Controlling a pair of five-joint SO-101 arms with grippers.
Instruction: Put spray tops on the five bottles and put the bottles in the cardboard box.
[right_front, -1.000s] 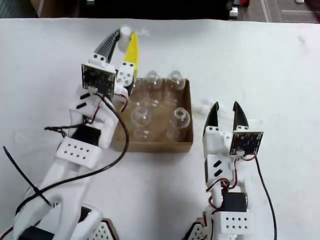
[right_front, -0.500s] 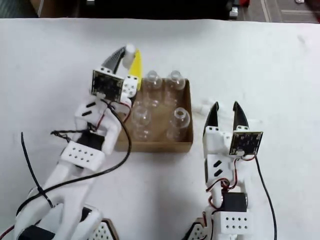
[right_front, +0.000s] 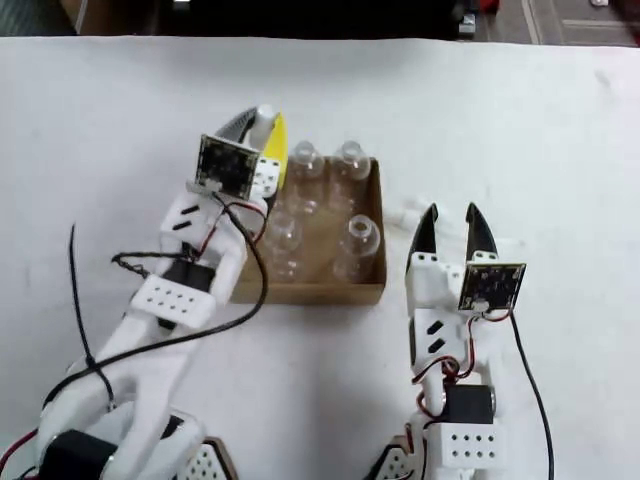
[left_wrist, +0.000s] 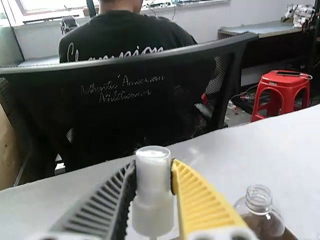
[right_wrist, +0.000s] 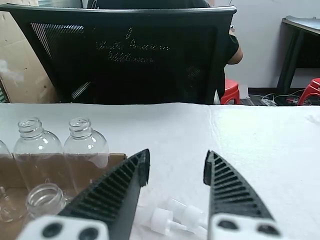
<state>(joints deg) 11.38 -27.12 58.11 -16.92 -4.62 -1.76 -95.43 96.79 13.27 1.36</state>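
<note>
The left gripper (left_wrist: 152, 170) pinches a white spray top (left_wrist: 151, 195) upright between its grey finger (left_wrist: 102, 210) and yellow finger (left_wrist: 200, 205). In the high view it sits over the far left corner of the cardboard box (right_front: 310, 293), which lies on the white table (right_front: 520, 110) between the two arms. Four clear bottles (right_front: 359, 243) stand upright in the box in two rows of two, all with open necks. The left arm covers the box's left side, so I cannot tell what stands there. Just right of the box, loose spray tops (right_wrist: 172, 217) lie on their sides on the table; there seem to be two or three, but they are too small to count surely. The right gripper (right_front: 452, 222) is near them, beside the box's right wall, its black fingers spread apart and empty, the tips pointing toward the far edge of the table.
</note>
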